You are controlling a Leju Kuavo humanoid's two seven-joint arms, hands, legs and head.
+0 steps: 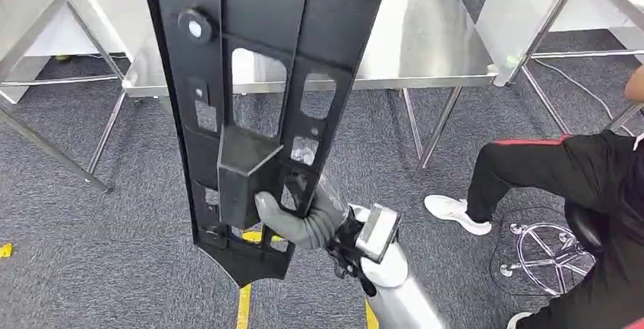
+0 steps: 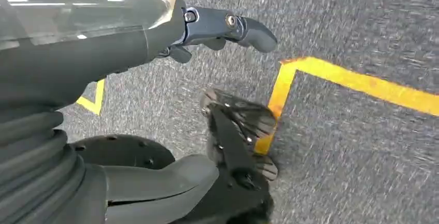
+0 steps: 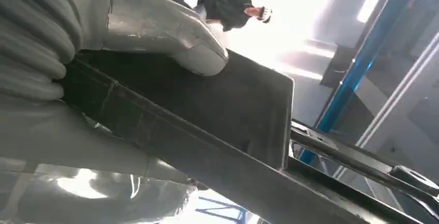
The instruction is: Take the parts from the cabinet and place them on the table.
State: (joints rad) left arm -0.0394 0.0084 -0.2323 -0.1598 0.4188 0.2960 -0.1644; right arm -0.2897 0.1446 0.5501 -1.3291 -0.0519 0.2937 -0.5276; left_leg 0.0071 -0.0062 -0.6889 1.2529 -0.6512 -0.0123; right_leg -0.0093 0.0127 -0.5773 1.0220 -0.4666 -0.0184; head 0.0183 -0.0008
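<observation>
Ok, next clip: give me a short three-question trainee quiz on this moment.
1. True or false: the right hand grips the long black part by the boxy block on its face.
2. Where does the part's upper end show against the steel table?
A. In front of it, held up off the floor
B. Lying flat on the carpet
C. Resting on the seated person's lap
3. Fill in: the left hand hangs over grey carpet marked with ____ tape.

Key: 1 true; 2 A; 3 yellow.
</observation>
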